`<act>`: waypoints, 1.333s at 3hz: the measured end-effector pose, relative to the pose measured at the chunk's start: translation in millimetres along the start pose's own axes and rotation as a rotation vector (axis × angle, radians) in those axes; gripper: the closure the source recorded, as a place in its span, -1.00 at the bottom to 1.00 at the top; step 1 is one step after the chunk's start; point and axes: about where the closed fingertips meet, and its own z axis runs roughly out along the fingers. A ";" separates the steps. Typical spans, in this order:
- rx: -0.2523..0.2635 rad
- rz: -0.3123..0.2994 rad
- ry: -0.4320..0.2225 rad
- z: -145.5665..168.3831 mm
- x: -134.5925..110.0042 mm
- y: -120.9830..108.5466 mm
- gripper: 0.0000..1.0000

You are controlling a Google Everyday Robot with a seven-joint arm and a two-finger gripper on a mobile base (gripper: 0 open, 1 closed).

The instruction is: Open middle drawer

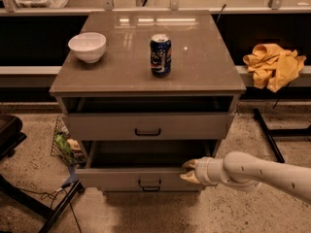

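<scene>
Down low on the grey cabinet (204,72), the middle drawer (116,178) sticks out, and you can see its plain grey inside. At the right end of its front edge sits the gripper (189,172), touching the drawer. I cannot tell if it is squeezing or loose. On top stand a white bowl (87,46) and a blue soda can (160,55). A yellow cloth (273,64) lies off to the right.

One cream two-finger gripper (191,172) at the front edge of one wide grey middle drawer (112,178), and above it one taller grey drawer (107,126), one round white bowl (87,46), one blue drink can (160,55), one crumpled yellow cloth (273,65).
</scene>
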 end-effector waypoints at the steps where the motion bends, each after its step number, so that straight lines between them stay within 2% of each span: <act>1: 0.000 0.000 0.000 0.0 0.0 0.0 1.00; 2: -0.029 0.037 0.033 -10.8 13.2 20.2 1.00; 3: -0.029 0.037 0.033 -11.0 13.0 20.1 1.00; 4: -0.052 0.059 0.053 -22.7 17.6 34.6 1.00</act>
